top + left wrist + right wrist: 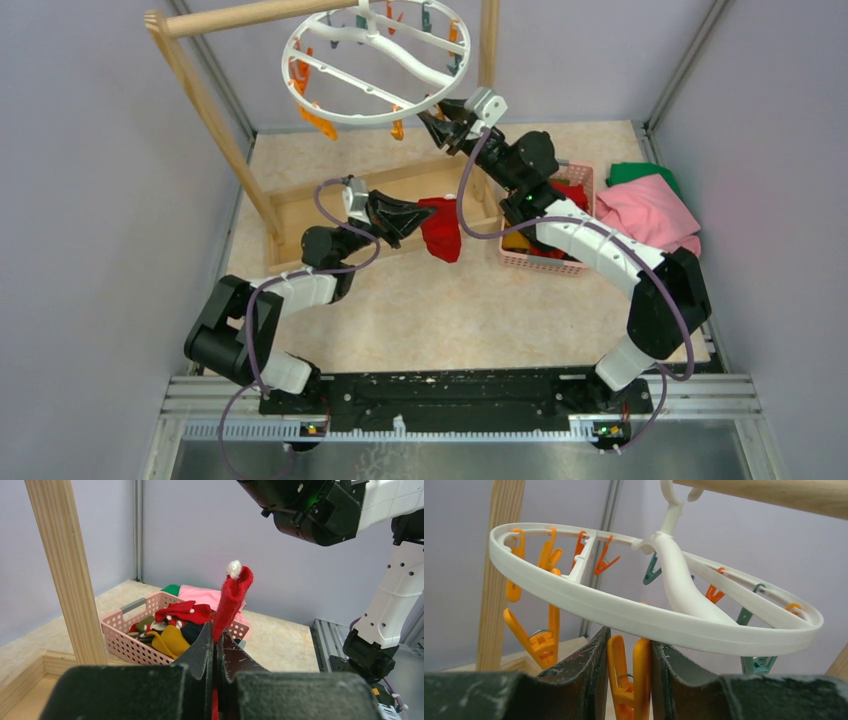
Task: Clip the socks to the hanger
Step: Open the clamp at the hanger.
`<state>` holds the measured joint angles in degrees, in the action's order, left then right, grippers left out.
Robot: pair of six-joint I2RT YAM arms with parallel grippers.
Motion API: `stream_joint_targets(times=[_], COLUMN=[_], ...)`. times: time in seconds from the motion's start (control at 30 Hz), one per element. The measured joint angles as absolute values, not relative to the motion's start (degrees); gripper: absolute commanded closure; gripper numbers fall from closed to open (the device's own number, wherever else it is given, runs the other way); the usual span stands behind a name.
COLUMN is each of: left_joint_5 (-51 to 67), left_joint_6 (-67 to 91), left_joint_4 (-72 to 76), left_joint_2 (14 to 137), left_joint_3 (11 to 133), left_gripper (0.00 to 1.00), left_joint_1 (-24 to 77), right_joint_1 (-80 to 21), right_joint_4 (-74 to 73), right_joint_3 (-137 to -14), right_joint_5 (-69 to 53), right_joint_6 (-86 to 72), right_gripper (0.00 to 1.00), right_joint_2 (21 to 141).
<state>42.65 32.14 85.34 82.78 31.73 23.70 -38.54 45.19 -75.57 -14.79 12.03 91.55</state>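
In mid-frame of the top view, the red sock [441,228] is clamped in the closed left gripper [405,215], its length hanging down from the fingers. Farther, at upper centre, an orange clip [629,675] under the hanger [664,625] is pinched by the right gripper [440,125].

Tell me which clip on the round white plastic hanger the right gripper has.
The orange plastic clip under the hanger's near rim, between the right gripper's fingers; all other clips hang free.

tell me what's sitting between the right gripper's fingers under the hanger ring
An orange clip hanging from the white hanger sits between them, the right gripper closed against both its sides. The right wrist view shows this.
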Motion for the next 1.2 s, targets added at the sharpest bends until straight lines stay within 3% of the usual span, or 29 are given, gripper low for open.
stream_joint_targets(times=[0.2, 0.4, 1.0, 1.2], left_joint_5=[42.1, 41.5, 41.1, 41.1], left_joint_6=[34.0, 34.7, 34.7, 34.7], left_joint_4=[85.3, 85.3, 85.3, 85.3], left_joint_2=[83.9, 84.0, 84.0, 84.0], left_joint_3=[31.9, 31.9, 31.9, 31.9], left_gripper=[1.00, 1.00, 1.00, 1.00], left_joint_1=[23.7, 23.7, 23.7, 23.7], right_joint_1=[-37.6, -36.2, -36.2, -36.2], right_joint_4=[41.4, 38.0, 35.6, 37.1], right_joint_3=[-77.2, -78.5, -78.8, -77.6], right_joint_5=[-18.6, -21.8, -24.1, -23.6], right_joint_6=[5.8, 2.8, 11.4, 13.4], right_gripper=[0.93, 0.75, 0.44, 0.38], right_joint_2=[91.5, 91.5, 91.4, 91.1])
